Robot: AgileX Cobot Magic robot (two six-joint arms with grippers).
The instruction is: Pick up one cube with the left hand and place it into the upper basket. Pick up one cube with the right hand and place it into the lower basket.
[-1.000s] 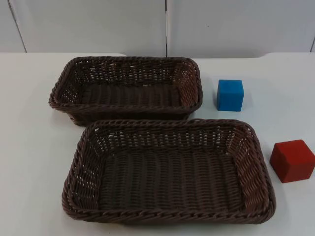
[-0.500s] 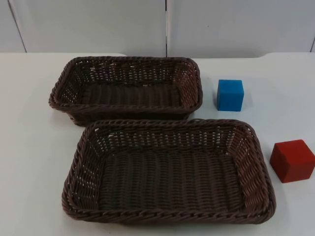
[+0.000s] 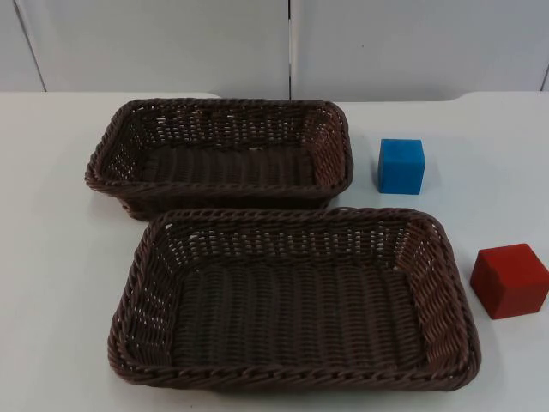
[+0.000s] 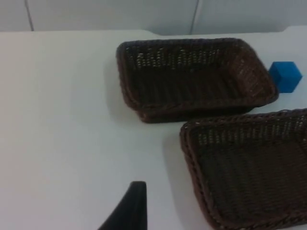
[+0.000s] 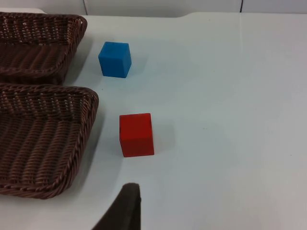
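Two brown wicker baskets sit on the white table, the upper basket (image 3: 220,107) behind the lower basket (image 3: 292,378), and nothing lies in either. A blue cube (image 3: 401,165) stands right of the upper basket. A red cube (image 3: 509,280) stands right of the lower basket. My left gripper (image 4: 129,211) hangs above bare table to the left of both baskets, with the upper basket (image 4: 192,45) and the blue cube (image 4: 286,75) ahead of it. My right gripper (image 5: 125,211) hovers over the table just short of the red cube (image 5: 136,134), and the blue cube (image 5: 114,58) lies beyond.
The white table (image 3: 51,257) ends at a grey partition wall (image 3: 171,43) behind the baskets. Bare table surface (image 5: 230,120) lies right of the two cubes and left of the baskets (image 4: 57,120).
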